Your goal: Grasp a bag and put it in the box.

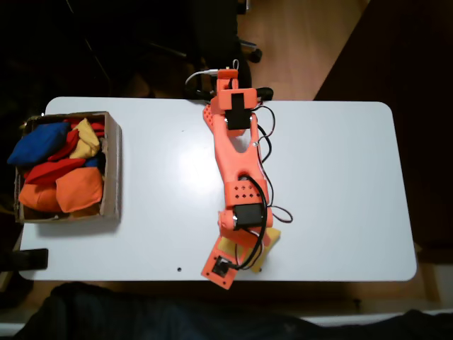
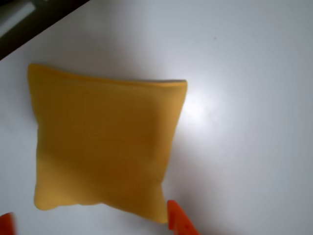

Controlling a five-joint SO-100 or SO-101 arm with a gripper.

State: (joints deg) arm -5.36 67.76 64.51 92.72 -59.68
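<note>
In the wrist view the yellow bean bag (image 2: 105,147) lies flat on the white desk (image 2: 244,98), centre-left of frame, with the orange end effector (image 2: 88,225) spread wide, one fingertip (image 2: 178,220) beside its lower right corner. In the fixed view the cardboard box (image 1: 112,170) sits at the left edge, filled with bags.

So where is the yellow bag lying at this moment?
In the fixed view the yellow bag lies flat on the white table near its bottom edge, mostly hidden under the arm's gripper, far right of the box.
</note>
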